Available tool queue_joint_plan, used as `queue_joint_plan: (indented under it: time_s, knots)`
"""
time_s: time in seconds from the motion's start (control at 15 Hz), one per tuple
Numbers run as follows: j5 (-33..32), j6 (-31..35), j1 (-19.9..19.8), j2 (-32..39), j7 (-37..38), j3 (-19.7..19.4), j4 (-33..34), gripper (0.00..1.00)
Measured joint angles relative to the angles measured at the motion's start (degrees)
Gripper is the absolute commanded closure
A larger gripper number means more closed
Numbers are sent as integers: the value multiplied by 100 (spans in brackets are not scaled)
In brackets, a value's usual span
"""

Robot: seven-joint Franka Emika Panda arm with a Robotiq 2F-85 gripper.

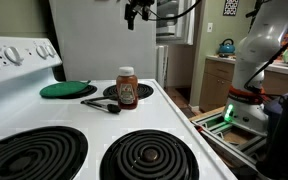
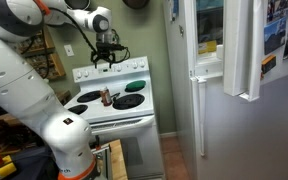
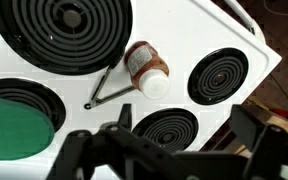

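Gripper (image 3: 166, 140) hovering, jaws apart, empty; jar (image 3: 144, 68) standing well below (likely light, rigid, slick), sides under lid looking graspable.

Near, far, overhead; shared stove (image 1: 170, 112).

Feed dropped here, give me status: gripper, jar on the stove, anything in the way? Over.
Gripper open, empty, high above stove. Jar upright between burners, untouched. Black utensil lies close beside jar; green disc on a burner.
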Motion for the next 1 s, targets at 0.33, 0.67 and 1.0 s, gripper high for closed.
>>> queue_joint_plan:
  time_s: [0.33, 0.67, 1.0]
  knots:
    - [45, 1175, 54, 200, 374, 394, -220, 0]
    - [194, 1905, 286, 497, 672, 595, -538, 0]
    - [274, 2018, 353, 634, 1068, 596, -794, 0]
